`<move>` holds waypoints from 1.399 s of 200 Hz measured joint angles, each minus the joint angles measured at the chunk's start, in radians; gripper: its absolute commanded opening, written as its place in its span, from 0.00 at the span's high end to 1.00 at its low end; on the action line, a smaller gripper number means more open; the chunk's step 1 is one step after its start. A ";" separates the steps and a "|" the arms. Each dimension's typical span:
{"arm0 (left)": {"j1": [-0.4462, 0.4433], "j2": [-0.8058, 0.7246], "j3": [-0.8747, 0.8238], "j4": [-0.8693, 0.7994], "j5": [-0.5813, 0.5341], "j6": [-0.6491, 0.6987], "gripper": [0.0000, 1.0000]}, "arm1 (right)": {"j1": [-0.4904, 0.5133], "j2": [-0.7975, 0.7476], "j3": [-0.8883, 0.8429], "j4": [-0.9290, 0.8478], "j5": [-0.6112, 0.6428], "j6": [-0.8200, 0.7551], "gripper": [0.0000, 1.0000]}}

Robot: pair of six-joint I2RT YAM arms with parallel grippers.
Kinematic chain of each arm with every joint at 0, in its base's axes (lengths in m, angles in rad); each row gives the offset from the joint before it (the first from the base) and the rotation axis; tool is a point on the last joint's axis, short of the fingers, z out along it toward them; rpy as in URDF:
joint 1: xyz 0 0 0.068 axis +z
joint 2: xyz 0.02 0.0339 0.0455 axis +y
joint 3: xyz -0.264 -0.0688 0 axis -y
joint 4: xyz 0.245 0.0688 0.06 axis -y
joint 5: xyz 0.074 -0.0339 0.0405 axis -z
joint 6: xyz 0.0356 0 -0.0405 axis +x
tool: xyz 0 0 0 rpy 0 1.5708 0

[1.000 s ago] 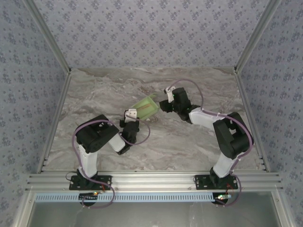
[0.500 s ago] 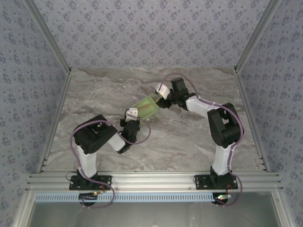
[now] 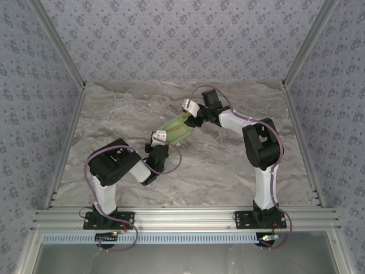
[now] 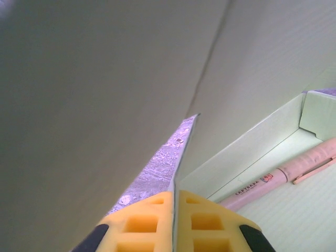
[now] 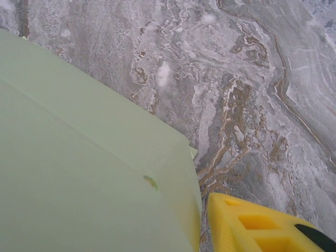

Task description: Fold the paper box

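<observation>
While the paper box lies near the middle of the grey marbled surface, turned at an angle, each arm reaches one end of it. The left arm is at its near left end and the right arm at its far right end.

In the left wrist view, the left fingers are pressed together with one thin edge of the pale green card between their yellow pads. They are therefore clamped on a wall or flap of the paper box. A large panel of the same card rises in front of this camera and has a fold line across it. To the right, the inside of the box is visible, with low walls and a corner. A pink pen lies on the floor of the box, along one wall.

In the right wrist view, one yellow finger of the right fingers is at the lower right, just beside the corner of a green panel of the box. I cannot tell if it touches the card. The other finger is hidden, so I cannot tell how far these fingers are apart or if they hold anything. The bare surface is beyond the panel.
</observation>
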 measured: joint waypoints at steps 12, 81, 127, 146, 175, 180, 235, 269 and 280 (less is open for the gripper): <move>0.000 0.000 0.000 0.000 0.000 0.000 1.00 | 0.000 0.006 0.016 -0.016 -0.010 -0.006 0.67; 0.000 -0.012 0.011 -0.035 -0.002 0.000 1.00 | 0.026 0.003 0.029 -0.032 0.065 0.048 0.92; 0.002 -0.026 0.027 -0.093 -0.033 -0.005 1.00 | 0.105 -0.027 0.041 -0.082 0.284 0.270 0.91; 0.006 -0.026 0.034 -0.106 -0.049 -0.011 1.00 | 0.137 -0.036 0.050 -0.120 0.365 0.365 0.91; 0.007 -0.026 0.039 -0.113 -0.061 -0.019 1.00 | 0.170 -0.035 0.098 -0.211 0.443 0.506 0.89; 0.007 -0.026 0.040 -0.114 -0.061 -0.020 1.00 | 0.175 -0.034 0.108 -0.227 0.454 0.524 0.89; 0.007 -0.025 0.051 -0.132 -0.064 -0.027 1.00 | 0.198 -0.010 0.200 -0.381 0.521 0.713 0.87; 0.007 -0.025 0.053 -0.135 -0.061 -0.027 1.00 | 0.201 0.022 0.264 -0.448 0.528 0.803 0.86; 0.007 -0.025 0.053 -0.135 -0.060 -0.027 1.00 | 0.201 0.030 0.280 -0.460 0.530 0.828 0.85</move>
